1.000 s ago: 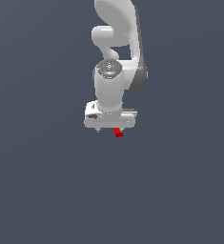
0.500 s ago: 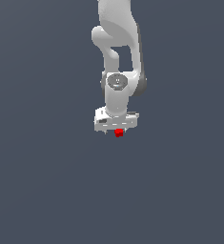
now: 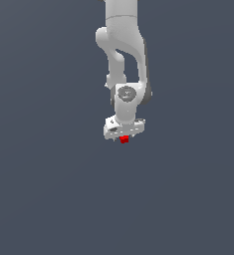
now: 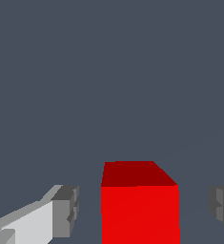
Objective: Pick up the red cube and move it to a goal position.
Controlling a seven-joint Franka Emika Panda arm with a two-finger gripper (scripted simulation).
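1. The white arm (image 3: 122, 55) reaches down from the top of the exterior view, its wrist pointing at the plain dark grey counter (image 3: 49, 189).
2. The pincer (image 3: 123, 135) hangs at the arm's low end, just above the red cube (image 3: 124, 140), which shows as a small red spot under the white hand body.
3. In the wrist view the red cube (image 4: 140, 204) stands between the two fingers: one grey-tipped finger (image 4: 65, 209) on one side and the other finger's pad (image 4: 222, 205) on the opposite side.
4. The pincer is open: a strip of grey counter shows between the cube and each finger, so neither pad touches the cube.
5. The cube sits nearer to one finger than to the other; the gap on the side of the partly cropped finger is the wider one.
6. The cube's top face shows bright red and its front face darker red; it sits square and upright.
7. Whether the cube rests on the counter cannot be told for certain from the exterior view, though the wrist view shows nothing holding it.
8. Only flat grey surface surrounds the cube in both views; no other thing lies between the fingers and the cube.
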